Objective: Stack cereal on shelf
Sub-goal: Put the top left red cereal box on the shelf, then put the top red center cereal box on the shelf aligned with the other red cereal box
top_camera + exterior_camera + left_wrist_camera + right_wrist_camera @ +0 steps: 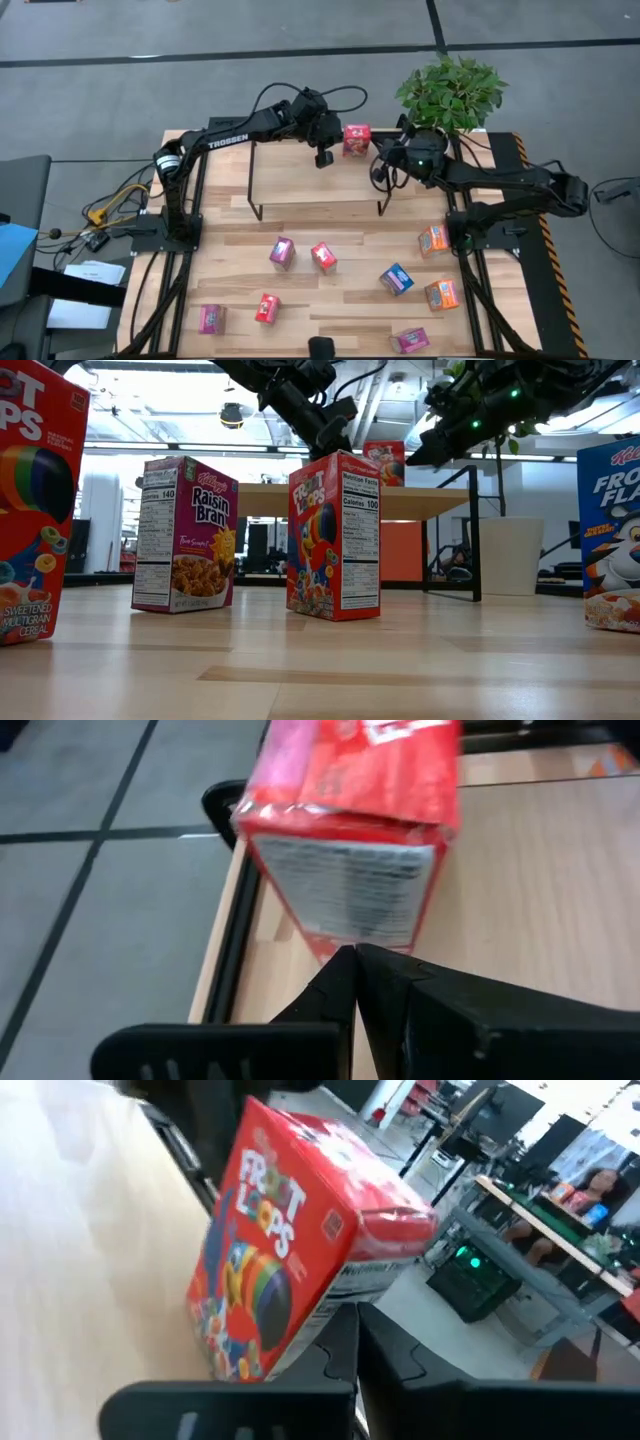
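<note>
one red box (356,139) stands on the shelf (300,170) at upper centre; eight wait below. both grippers, left (324,157) and right (380,172), flank it, jaws together, empty.

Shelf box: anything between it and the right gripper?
High view: nothing. The red cereal box is right beside the right gripper's fingertips.

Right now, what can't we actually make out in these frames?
- Red cereal box on the shelf: whether either gripper touches it; high view too small, both wrist views blurred.
- Left gripper and right gripper: fingertips unclear in the high view.
- Low view: red box and blue box cut off by the edges.
- Shelf board surface: low view sees only its edge.
</note>
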Robot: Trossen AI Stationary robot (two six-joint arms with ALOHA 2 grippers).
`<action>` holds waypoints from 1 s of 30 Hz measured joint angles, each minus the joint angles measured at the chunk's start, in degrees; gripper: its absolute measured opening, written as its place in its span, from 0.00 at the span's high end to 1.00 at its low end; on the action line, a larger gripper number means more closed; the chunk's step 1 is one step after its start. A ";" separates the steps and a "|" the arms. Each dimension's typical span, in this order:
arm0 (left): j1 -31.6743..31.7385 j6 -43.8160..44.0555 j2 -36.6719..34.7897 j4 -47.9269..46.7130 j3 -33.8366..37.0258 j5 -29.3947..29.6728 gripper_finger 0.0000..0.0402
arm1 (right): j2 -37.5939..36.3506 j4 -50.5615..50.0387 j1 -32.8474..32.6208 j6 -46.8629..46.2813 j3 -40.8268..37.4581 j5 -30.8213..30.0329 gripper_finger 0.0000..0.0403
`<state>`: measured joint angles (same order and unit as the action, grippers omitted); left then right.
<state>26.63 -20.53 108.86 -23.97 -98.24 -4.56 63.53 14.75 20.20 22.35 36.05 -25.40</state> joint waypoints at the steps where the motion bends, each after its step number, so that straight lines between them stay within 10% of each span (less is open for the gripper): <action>1: 0.00 -0.02 0.00 -0.33 0.00 0.52 1.00 | -0.73 -0.99 -0.54 0.06 -0.01 -1.29 0.92; 10: -0.28 -3.37 -3.64 -15.41 -3.01 -0.07 0.92 | -12.96 -8.07 -9.92 -1.10 0.00 -16.74 0.77; 19: -8.18 -3.71 -13.93 -37.89 -4.04 -23.99 0.53 | -25.68 -22.86 -26.45 -7.25 0.00 -15.33 0.50; 30: -33.02 -12.24 -12.98 -39.02 -3.98 -5.21 0.36 | -26.90 -33.28 -35.72 -18.30 0.00 -15.26 0.35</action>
<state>-6.39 -32.78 95.87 -62.98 -102.21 -9.77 36.63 -18.53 -15.52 4.05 36.05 -40.66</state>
